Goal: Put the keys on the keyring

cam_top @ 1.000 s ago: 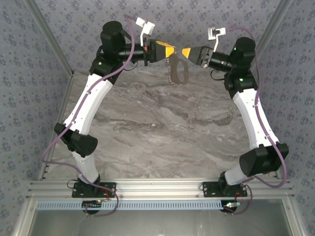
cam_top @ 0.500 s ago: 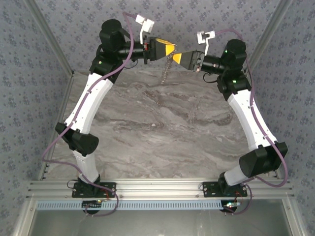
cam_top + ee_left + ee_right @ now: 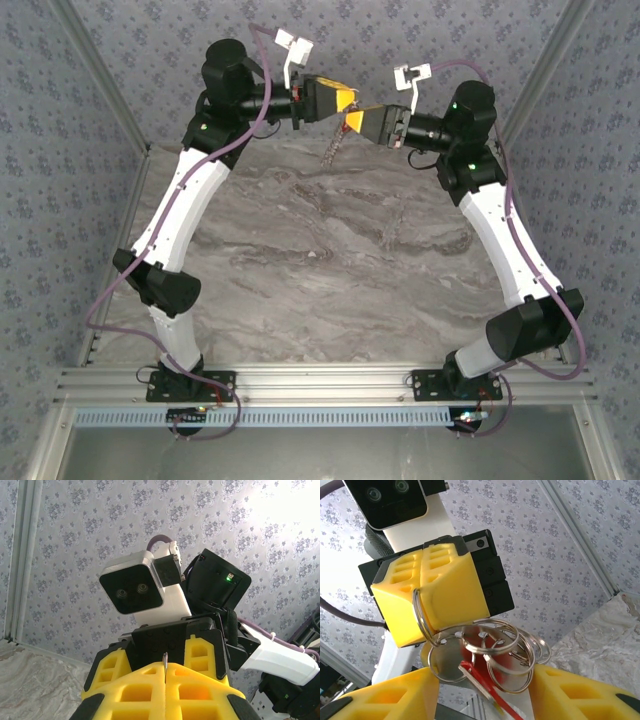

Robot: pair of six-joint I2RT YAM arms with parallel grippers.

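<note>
My left gripper [image 3: 346, 100] is raised at the back of the table and shut on a thin grey keyring [image 3: 334, 150], which hangs below it. In the left wrist view the ring's metal edge [image 3: 165, 664] pokes out between the closed yellow fingers [image 3: 130, 690]. In the right wrist view the keyring [image 3: 416, 611] loops round the left gripper's fingertips [image 3: 427, 592], with several linked rings [image 3: 512, 645] bunched below. A red key [image 3: 490, 686] lies among them. My right gripper [image 3: 485, 677] is open, its yellow fingers [image 3: 385, 697] on either side of the bunch, tip to tip with the left gripper.
The grey marbled tabletop [image 3: 330, 260] lies below both raised grippers. Patterned walls [image 3: 400, 30] stand close behind them, with metal frame rails [image 3: 100, 90] at the back corners. The right arm's wrist camera [image 3: 132, 587] sits directly ahead of the left gripper.
My right gripper has moved left and closed in on the left gripper's tip. The hanging rings turned from broadside to edge-on and now sit between the right fingers.
</note>
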